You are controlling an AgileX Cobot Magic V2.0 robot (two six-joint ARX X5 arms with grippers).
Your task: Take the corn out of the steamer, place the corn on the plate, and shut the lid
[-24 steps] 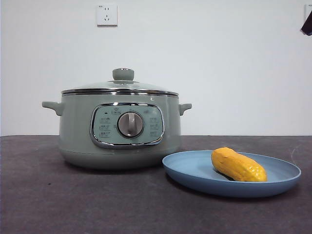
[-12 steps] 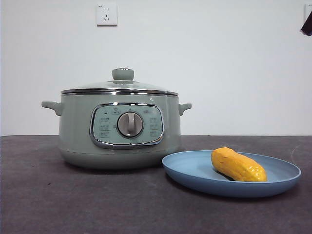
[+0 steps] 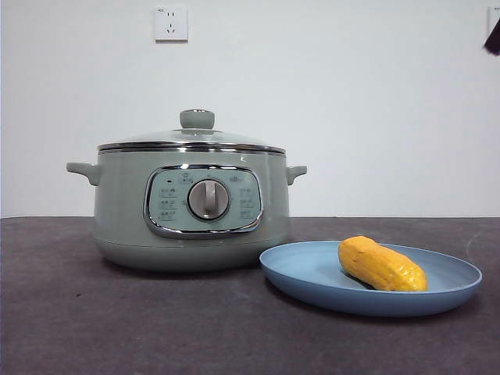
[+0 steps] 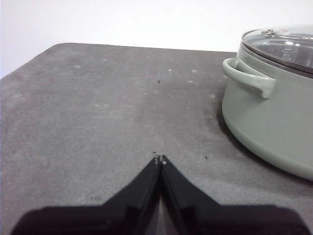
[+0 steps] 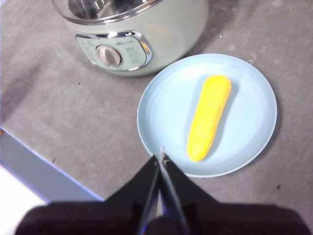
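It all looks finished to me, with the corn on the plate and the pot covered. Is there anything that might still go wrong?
Little, I would judge. The corn lies loose on the shallow plate, so a knock might roll it off. The plate sits close beside the steamer, so shifting either might bump the other. The right gripper, jaws shut, hangs off to the plate's side; dropping straight down, it could strike the table. The lid looks seated, and the left gripper is shut, off to the steamer's side.

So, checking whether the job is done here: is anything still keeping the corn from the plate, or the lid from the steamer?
Nothing visible. The corn lies on the plate, the lid sits on the steamer, and both grippers hang clear, shut.
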